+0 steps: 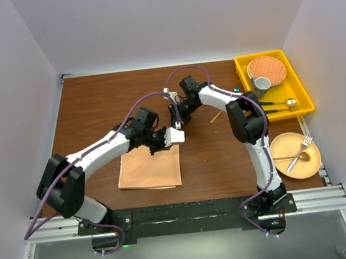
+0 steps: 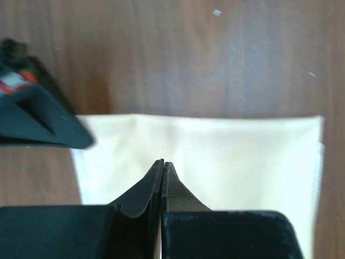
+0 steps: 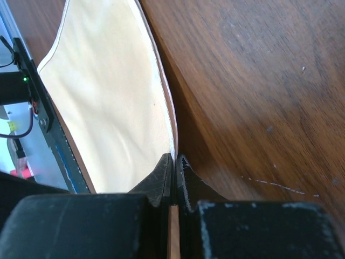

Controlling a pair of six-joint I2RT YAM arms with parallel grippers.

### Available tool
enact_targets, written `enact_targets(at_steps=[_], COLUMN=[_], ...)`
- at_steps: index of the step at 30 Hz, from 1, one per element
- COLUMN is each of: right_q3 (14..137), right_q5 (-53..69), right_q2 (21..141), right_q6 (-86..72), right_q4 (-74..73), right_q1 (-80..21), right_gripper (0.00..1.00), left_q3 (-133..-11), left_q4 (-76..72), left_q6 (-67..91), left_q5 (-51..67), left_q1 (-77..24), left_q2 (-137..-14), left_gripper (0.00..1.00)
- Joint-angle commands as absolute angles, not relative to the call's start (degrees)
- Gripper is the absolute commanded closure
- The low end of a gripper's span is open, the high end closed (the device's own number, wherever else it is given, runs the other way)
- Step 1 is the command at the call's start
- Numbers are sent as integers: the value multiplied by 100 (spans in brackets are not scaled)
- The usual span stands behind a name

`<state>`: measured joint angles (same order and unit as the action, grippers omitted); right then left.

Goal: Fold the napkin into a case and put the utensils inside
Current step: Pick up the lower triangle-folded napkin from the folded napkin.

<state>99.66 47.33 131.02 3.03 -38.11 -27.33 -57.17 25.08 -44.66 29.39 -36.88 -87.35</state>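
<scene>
Pinching napkin [image 1: 149, 168] | left gripper [image 2: 163, 163] clamped on it | right gripper [image 3: 176, 157] clamped on its edge

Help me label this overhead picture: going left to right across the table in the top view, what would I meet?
folded peach napkin → slim tan stick lying on the bare wood → yellow tray. The tan plate overlaps the tray's span, so I leave it out.

1. My left arm [image 1: 100, 149] and right arm [image 1: 260, 157]: white tubes, chunky black joints.
2. Purple cables [image 1: 146, 97] run along both.
3. Fingers [image 2: 141, 193] are matte black wedges, kinda scuffed.
4. Bases [image 1: 270, 200] are black too.
</scene>
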Motion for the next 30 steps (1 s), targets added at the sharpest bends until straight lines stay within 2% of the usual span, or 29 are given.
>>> enact_targets(at_steps=[1,11,24,30], right_q3=[9879,9756,9378,8834], right_q5=[4825,4975,5203,5055], right_q2=[12569,12384,12085,11883], right_q6=[545,756,1406,1450], right_q4=[-3806,-3919,-4386,-4325], right_q1=[-2742,-2891,-3243,-3366], right_gripper=[100,100,100,100], left_q3=[-5301,-5194,-5071,-5063], left_q4=[2971,3024,2751,2689], left_q6=[-4676,-4606,-4298,-4228], left_q5=[3076,2400,2241,2250], left_q1=[-3718,-3929,-3929,-3929], left_q2=[-8806,-9544,-9791,-9826], left_gripper=[98,98,99,100])
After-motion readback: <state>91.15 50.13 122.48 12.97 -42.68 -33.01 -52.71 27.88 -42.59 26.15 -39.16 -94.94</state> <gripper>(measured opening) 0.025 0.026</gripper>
